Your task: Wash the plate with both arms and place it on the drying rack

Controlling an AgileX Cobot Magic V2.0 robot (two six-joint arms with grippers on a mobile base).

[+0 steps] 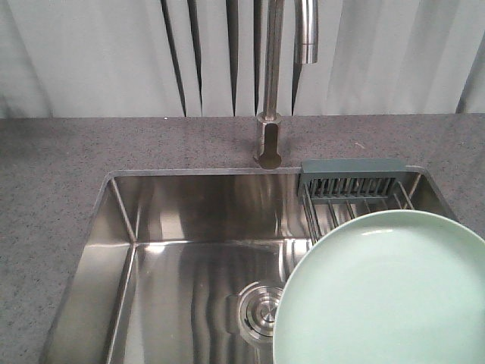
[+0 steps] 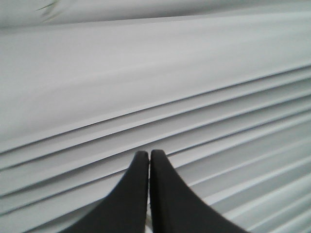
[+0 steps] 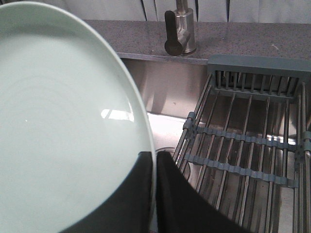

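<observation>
Sink: steel basin sunk in a speckled grey counter. Every place below is given from it.

Plate: pale mint green, glossy, low rim. Held up and tilted over the sink's right half, hiding the near part of the rack there.

Right hand: black, closed on the plate's rim, one finger on each face.

Left hand: black, fingers pressed together with nothing between them, facing a pale pleated curtain. Its place from the sink cannot be told.

Drying rack: steel wires, teal-grey end pieces. Lies across the sink's right end, slotted caddy at the back wall.

Faucet: behind the sink's back edge, about midway.

Drain: on the sink floor, partly hidden by the plate.
</observation>
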